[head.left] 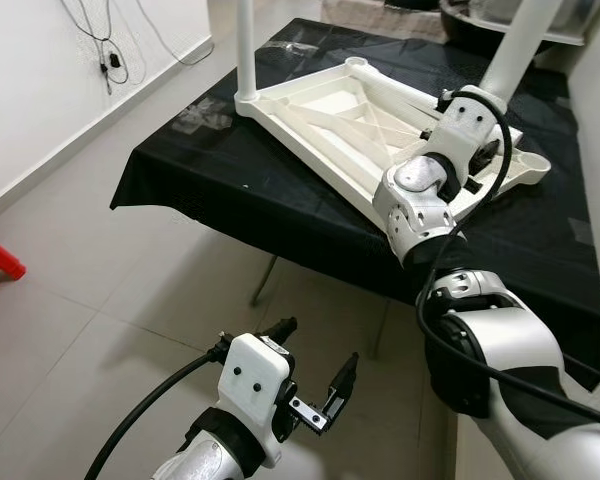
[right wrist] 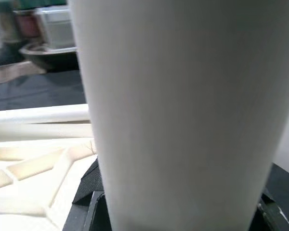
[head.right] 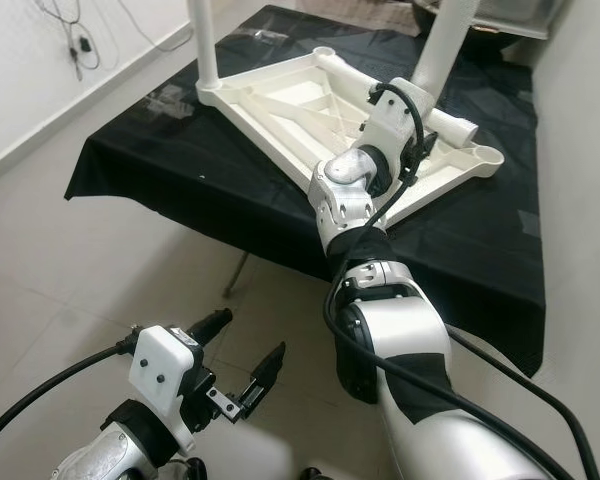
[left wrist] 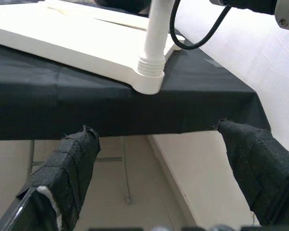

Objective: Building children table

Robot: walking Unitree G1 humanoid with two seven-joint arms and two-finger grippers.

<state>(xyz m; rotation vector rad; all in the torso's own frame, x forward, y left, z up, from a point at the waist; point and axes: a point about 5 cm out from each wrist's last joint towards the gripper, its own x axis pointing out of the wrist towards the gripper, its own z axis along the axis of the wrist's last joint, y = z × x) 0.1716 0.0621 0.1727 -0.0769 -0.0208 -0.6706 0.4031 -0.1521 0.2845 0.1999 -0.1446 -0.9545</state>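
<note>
The upside-down white tabletop [head.left: 330,120] sits on the black-draped table [head.left: 210,180] toward its right edge, right gripper [head.right: 420,110] looks clamped on a leg [head.left: 515,45], left gripper [head.left: 315,375] wide open, so I'd keep that leg dead vertical while seating it.

Upturned white tabletop [head.left: 330,120] on black cloth [head.left: 230,185], legs going on.
Right arm reaches to near leg; other leg upright at corner. Left pincer [head.left: 315,370] hangs spread above the floor [head.left: 100,290].
</note>
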